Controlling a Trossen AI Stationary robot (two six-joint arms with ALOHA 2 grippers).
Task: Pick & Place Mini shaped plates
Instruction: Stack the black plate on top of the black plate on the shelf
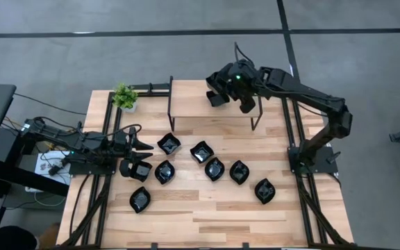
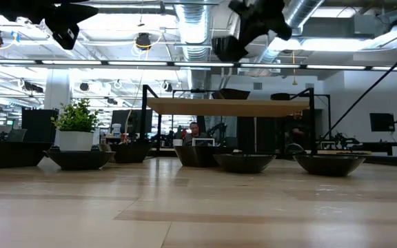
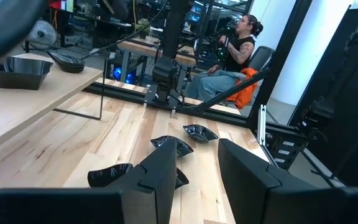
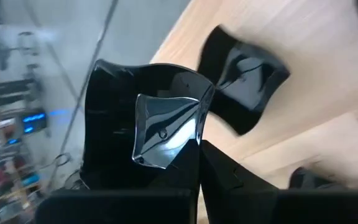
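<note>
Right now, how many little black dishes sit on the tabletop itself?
8: five dishes in a diagonal line mid-table, three more near the left gripper; arms may hide others.

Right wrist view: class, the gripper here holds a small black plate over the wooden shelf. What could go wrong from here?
1. The right gripper seems to pinch the held plate only by its rim; being glossy, it could slip or tilt.
2. Another plate already lies on the shelf close by, so setting down might knock it.
</note>
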